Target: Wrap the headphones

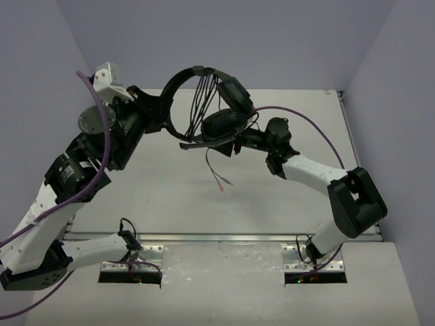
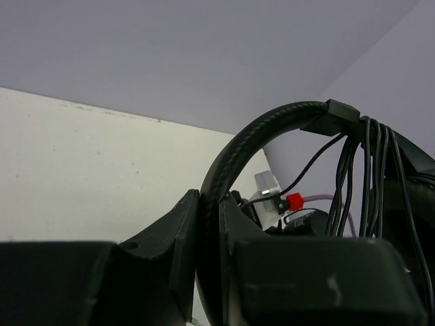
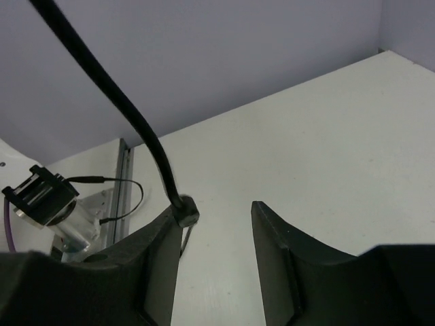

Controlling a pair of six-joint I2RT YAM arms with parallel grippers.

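The black headphones (image 1: 217, 102) hang in the air above the table. My left gripper (image 1: 160, 107) is shut on the left side of the arched headband (image 2: 272, 125), which runs up from between its jaws (image 2: 209, 204). The thin black cable (image 1: 202, 95) is looped several times over the headband's top and also shows in the left wrist view (image 2: 360, 176). Its loose end (image 1: 219, 178) dangles below the earcups (image 1: 225, 122). The boom mic (image 1: 204, 143) sticks out left. My right gripper (image 1: 238, 144) is open beside the lower earcup. In the right wrist view (image 3: 214, 210), a black stalk (image 3: 129, 109) ends at the tip of one finger, not clamped.
White table (image 1: 170, 197) with a metal rail (image 1: 224, 238) at the near edge. Grey walls stand behind and on both sides. Purple robot cables (image 1: 102, 136) run along both arms. The right arm's elbow (image 1: 353, 200) is over the table's right side.
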